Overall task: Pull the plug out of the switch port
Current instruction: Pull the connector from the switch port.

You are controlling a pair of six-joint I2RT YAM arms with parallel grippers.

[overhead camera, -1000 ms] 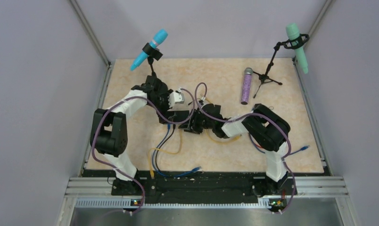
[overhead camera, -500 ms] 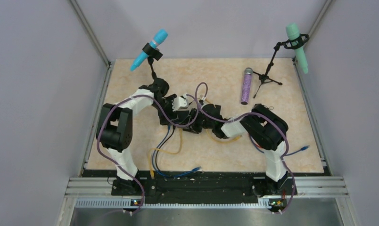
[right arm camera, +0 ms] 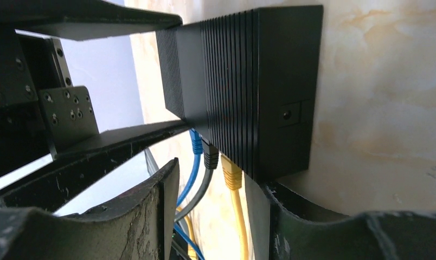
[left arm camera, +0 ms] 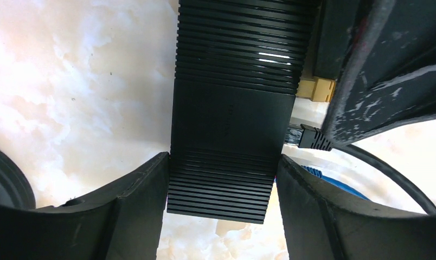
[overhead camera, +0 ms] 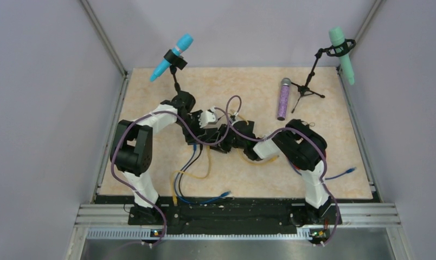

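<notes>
The switch (left arm camera: 232, 108) is a flat black ribbed box lying on the marble table. My left gripper (left arm camera: 222, 211) is shut on its two long sides near one end. Blue (right arm camera: 197, 142), grey-black (right arm camera: 211, 156) and yellow (right arm camera: 232, 174) plugs sit in its sockets. My right gripper (right arm camera: 213, 173) is open, its fingers apart on either side of these plugs and cables, the yellow one nearest the right finger (right arm camera: 270, 216). In the top view both grippers (overhead camera: 204, 132) (overhead camera: 225, 142) meet over the switch (overhead camera: 194, 137), which is mostly hidden.
Blue, black and yellow cables (overhead camera: 191, 173) trail toward the front edge. A purple microphone (overhead camera: 283, 98) lies at the back right by a stand with a green microphone (overhead camera: 341, 47). A blue microphone on a stand (overhead camera: 172, 54) is behind my left arm.
My left arm has lowered its gripper over the switch. My right gripper has hardly moved.
</notes>
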